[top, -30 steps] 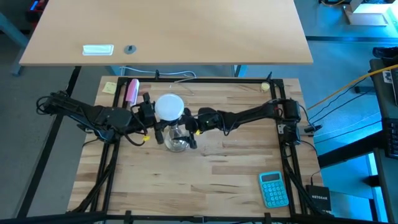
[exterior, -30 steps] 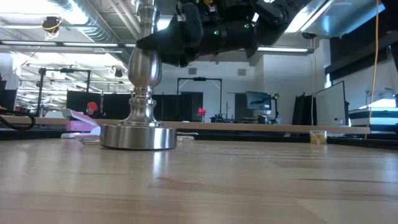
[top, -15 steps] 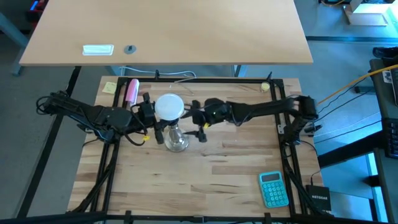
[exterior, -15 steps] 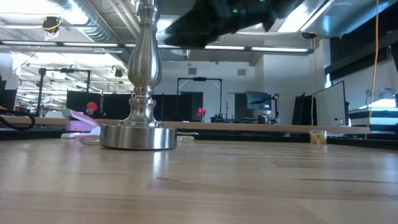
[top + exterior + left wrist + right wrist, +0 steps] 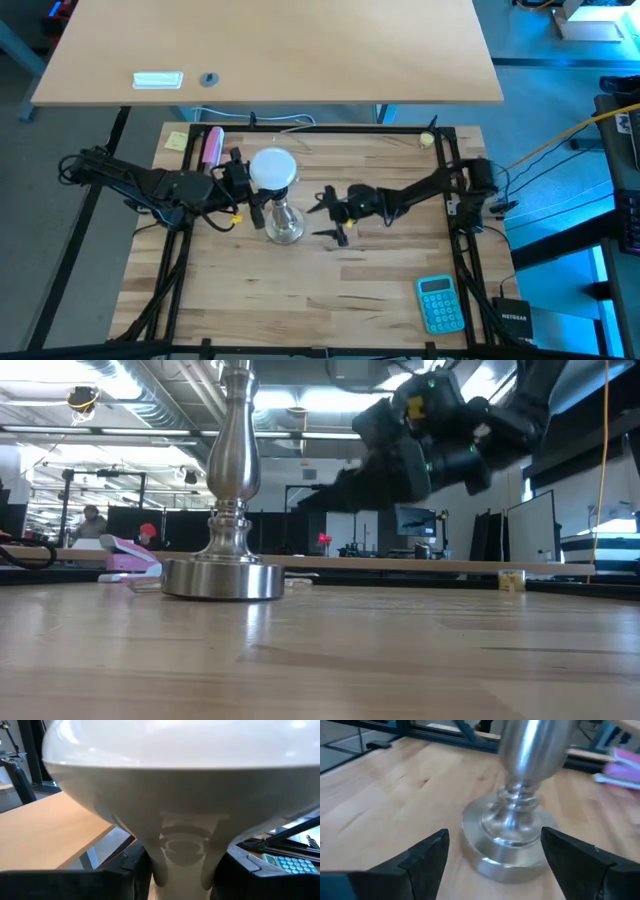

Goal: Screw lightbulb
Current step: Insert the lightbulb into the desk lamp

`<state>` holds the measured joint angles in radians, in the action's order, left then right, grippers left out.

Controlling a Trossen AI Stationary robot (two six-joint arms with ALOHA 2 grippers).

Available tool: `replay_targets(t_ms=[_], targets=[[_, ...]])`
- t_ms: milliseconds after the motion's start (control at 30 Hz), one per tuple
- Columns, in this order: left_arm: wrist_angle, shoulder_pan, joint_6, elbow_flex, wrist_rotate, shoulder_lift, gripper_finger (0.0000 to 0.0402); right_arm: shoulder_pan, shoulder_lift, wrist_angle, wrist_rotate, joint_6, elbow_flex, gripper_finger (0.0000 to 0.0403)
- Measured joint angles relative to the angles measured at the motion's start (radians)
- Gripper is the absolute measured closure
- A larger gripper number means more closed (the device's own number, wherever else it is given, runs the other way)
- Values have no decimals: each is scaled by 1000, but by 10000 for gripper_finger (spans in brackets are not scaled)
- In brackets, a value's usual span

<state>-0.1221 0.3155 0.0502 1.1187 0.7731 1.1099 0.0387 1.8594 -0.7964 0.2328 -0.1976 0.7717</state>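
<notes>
- Your lightbulb [image 5: 273,169] sits upright on top of the metal lamp stand [image 5: 284,226], near the middle of the wooden table [image 5: 250,300] and toward its left half.
- In the left wrist view the lightbulb [image 5: 185,780] fills most of the picture, its round globe above and its narrow neck pointing down between the two dark fingers [image 5: 125,870].
- Your left gripper [image 5: 255,192] is at the bulb's neck, its fingers narrowed in on either side of it; it has hold of the lightbulb.
- Your right gripper [image 5: 330,212] is just to the right of the lamp stand, clear of it, with its fingers spread wide and nothing between them.
- From the right wrist you look past both open fingers [image 5: 427,855] at the lamp stand [image 5: 517,820], whose round base rests flat on the wood.
- In the low view the lamp stand [image 5: 226,530] stands on the table at left, and the right gripper [image 5: 400,465] hangs in the air to its right, above the table top.
- A blue calculator [image 5: 440,303] lies near the table's front right corner, well apart from both arms.
- A pink object [image 5: 211,146] lies at the back left of the table, behind the left arm.
</notes>
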Motion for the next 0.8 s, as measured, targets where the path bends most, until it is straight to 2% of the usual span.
replay_targets(t_ms=[300,567,800], targets=[[1,-7,18,0,0,4,249,-6,175,-23,-18,44,182,88],[2,-7,18,0,1,5,249,-6,245,-34,-9,105,307,88],[0,-7,22,0,1,5,249,-13,318,-85,-2,117,359,94]])
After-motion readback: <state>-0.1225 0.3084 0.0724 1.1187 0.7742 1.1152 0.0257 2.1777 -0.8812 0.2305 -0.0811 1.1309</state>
